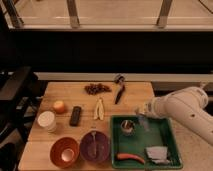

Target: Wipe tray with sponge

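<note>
The dark green tray lies at the front right of the wooden table. A blue-grey sponge rests in the tray's front right corner. My white arm reaches in from the right. My gripper points down over the back middle of the tray, shut and with a thin clear piece of plastic in it. It hangs well behind the sponge and just right of a small metal cup.
An orange carrot lies in the tray's front. Left of the tray are a purple bowl, an orange bowl, a white cup, a black remote, a banana peel and a black-handled tool.
</note>
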`<state>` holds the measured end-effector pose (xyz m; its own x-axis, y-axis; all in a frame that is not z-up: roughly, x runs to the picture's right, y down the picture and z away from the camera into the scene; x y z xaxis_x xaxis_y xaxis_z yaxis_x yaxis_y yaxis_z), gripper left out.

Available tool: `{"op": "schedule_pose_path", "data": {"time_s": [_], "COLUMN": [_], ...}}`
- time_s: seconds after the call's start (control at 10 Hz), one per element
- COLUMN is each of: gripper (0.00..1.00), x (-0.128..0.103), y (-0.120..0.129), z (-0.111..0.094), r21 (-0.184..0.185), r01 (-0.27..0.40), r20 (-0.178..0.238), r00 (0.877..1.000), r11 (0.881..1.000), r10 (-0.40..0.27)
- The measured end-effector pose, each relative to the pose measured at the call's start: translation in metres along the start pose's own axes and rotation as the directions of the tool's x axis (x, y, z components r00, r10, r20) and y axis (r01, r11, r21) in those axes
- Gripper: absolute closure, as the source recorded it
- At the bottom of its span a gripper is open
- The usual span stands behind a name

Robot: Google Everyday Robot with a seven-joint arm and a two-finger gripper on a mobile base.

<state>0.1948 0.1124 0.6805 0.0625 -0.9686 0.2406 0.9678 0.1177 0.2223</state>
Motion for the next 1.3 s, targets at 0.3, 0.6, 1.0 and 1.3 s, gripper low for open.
{"op": "schedule_pose_path", "data": {"time_s": [0.3, 0.6, 1.0, 1.3], "gripper": [1.0, 1.0, 1.0, 1.0], "x": [-0.024, -0.05, -0.066, -0.045], "y": [0.019, 0.029, 0.072, 0.097], "z": [0.034, 0.05, 0.038, 0.039], "r21": [0.001, 0.005, -0.117, -0.19], "r01": [-0.091, -0.168, -0.191, -0.183], "r20": [0.05, 0.116, 0.143, 0.117], "r00": [0.995, 0.979, 0.968, 0.971], "r11": [0.996, 0.986, 0.975, 0.965], "r10": [0.09, 0.166, 0.207, 0.208]}}
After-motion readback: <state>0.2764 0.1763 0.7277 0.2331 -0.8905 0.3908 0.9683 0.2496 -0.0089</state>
